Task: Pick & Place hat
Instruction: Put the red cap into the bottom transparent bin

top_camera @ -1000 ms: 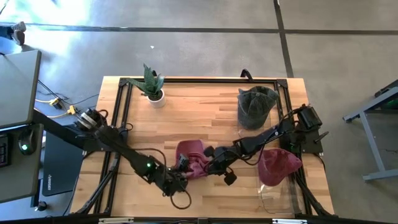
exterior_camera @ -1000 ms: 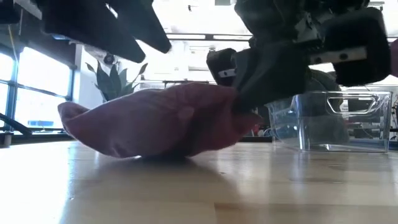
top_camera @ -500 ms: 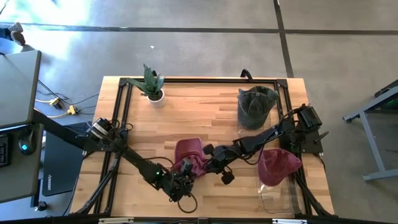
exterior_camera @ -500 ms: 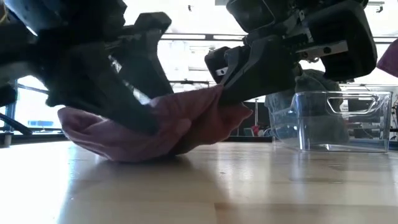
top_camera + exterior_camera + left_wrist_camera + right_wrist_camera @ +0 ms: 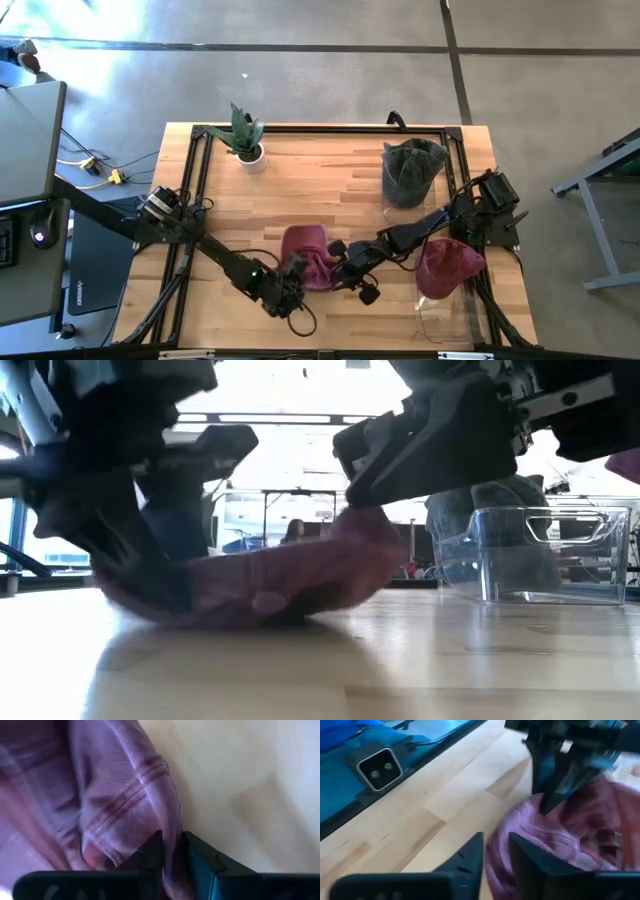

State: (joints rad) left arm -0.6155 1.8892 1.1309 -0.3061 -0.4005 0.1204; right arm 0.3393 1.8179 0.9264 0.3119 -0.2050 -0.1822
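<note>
Dark fingers of the left gripper (image 5: 172, 852) stand close together with a fold of the pink hat (image 5: 115, 795) pinched between them, as the left wrist view shows. In the high view this gripper (image 5: 293, 283) sits at the hat's (image 5: 308, 255) 7 o'clock edge, with the left arm coming in from about 10 o'clock.

The right gripper (image 5: 495, 851) has its fingers a little apart with hat cloth (image 5: 560, 842) between them; whether they press on it I cannot tell. In the high view it (image 5: 338, 272) is at the hat's 3 o'clock side, touching it.

The hat lies crumpled on the wooden table (image 5: 330, 180), near the front edge and a little left of centre. In the low view it (image 5: 270, 575) rests on the wood between the two grippers, its right part rising to the right gripper's fingertips.

At the hat's 3 o'clock, well apart, stands a clear bin (image 5: 440, 305) with a second pink hat (image 5: 448, 265) over it. A dark hat (image 5: 410, 170) is at 1 o'clock, and a plant (image 5: 245, 135) at 11 o'clock.
</note>
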